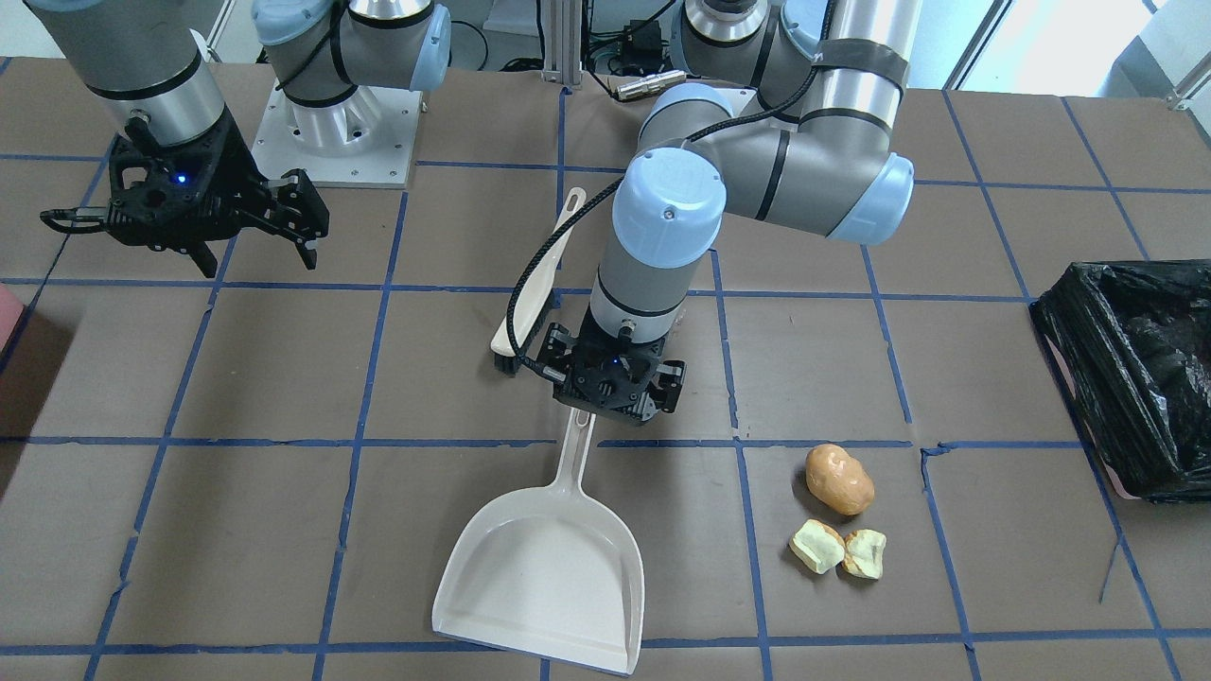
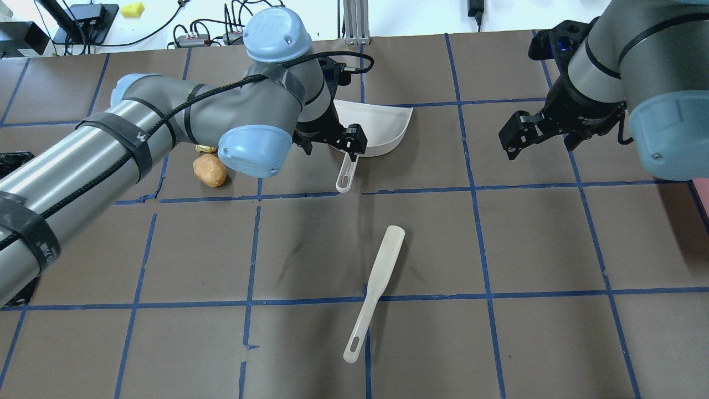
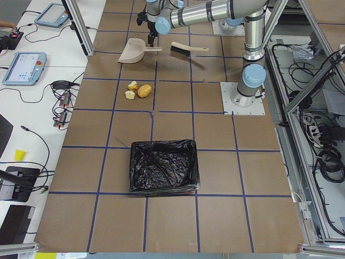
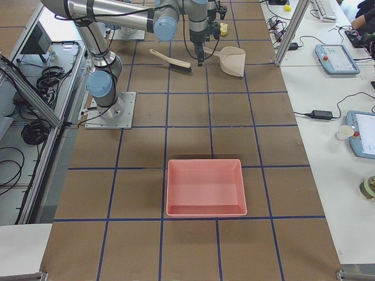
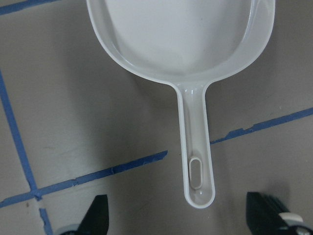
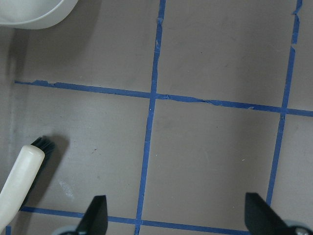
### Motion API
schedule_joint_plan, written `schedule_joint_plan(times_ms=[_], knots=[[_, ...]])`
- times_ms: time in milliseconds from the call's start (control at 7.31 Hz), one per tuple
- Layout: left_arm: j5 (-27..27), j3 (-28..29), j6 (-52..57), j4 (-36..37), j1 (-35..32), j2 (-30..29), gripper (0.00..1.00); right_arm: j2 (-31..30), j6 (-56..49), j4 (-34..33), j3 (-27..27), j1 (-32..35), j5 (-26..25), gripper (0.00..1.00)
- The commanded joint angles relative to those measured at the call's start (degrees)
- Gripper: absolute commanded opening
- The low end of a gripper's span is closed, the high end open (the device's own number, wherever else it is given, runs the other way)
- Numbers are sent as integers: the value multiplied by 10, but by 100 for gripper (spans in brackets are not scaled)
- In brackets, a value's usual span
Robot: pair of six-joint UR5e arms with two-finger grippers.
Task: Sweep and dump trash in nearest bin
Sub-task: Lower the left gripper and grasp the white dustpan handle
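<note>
Black and held above the table [image 1: 284, 530], the right gripper [image 1: 257, 251] is seen with its jaws apart. A brush [image 1: 541, 270] is laid flat beside the left gripper [image 1: 613, 395], whose jaws are spread over the handle end of the dustpan [image 1: 549, 567], not closed on it. The trash [image 1: 839, 480] is grouped near the dustpan, well apart from the bin [image 1: 1135, 378] at the right edge.

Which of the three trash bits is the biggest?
The orange-tan potato-shaped lump. The two pale yellow-green chunks lying beside it are clearly smaller.
</note>
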Motion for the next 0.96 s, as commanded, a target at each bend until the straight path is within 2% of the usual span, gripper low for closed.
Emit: schedule_joint_plan(times_ms=[0, 274, 410, 547, 684, 821], knots=[[-3, -37, 3, 79, -18, -19, 100, 0, -1, 0, 0, 0, 0, 100], [-2, -59, -7, 125, -18, -39, 100, 0, -1, 0, 0, 0, 0, 100], [-3, -61, -5, 139, -18, -41, 96, 0, -1, 0, 0, 0, 0, 100], [-2, -61, -6, 141, -18, -41, 88, 0, -1, 0, 0, 0, 1, 100], [-3, -61, -6, 142, -18, -40, 75, 0, -1, 0, 0, 0, 1, 100], [-5, -64, -5, 141, -18, -41, 56, 0, -1, 0, 0, 0, 1, 100]])
